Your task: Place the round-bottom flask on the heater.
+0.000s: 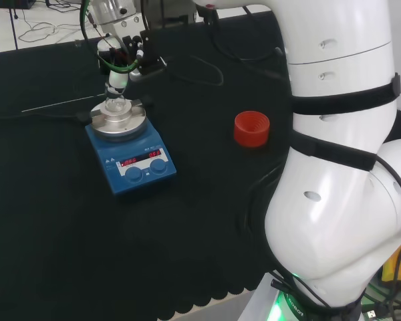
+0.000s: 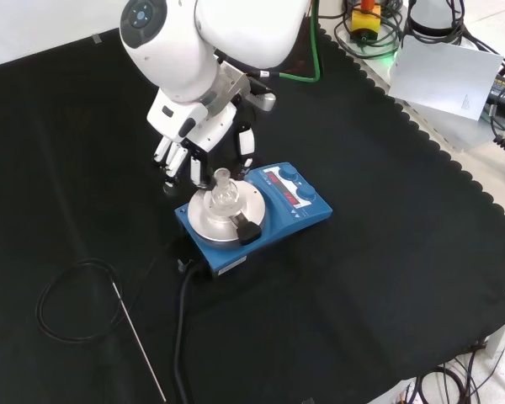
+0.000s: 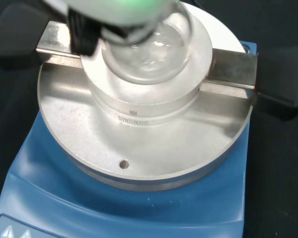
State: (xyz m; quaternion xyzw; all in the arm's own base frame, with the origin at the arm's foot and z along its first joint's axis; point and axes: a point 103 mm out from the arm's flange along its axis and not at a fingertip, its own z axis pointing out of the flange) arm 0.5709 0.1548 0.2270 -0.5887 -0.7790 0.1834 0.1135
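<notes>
The clear round-bottom flask [image 2: 224, 198] sits upright in the metal block on the blue heater [image 2: 273, 220]. In the wrist view its bulb [image 3: 149, 52] rests in the block's round well. The black and white hand [image 2: 204, 135] hangs just above and behind the flask's neck in the front view. Its fingers [image 2: 175, 160] point down, nearly straight, on either side of the neck with a small gap. In the head view the hand [image 1: 122, 57] is right over the flask [image 1: 116, 105] and the heater [image 1: 137, 164].
A red ribbed ring stand [image 1: 252, 128] lies on the black cloth to the heater's right in the head view. A thin metal rod [image 2: 141, 345] and a looped black cable [image 2: 77, 299] lie in front of the heater. The heater's cable [image 2: 182, 328] runs toward the front edge.
</notes>
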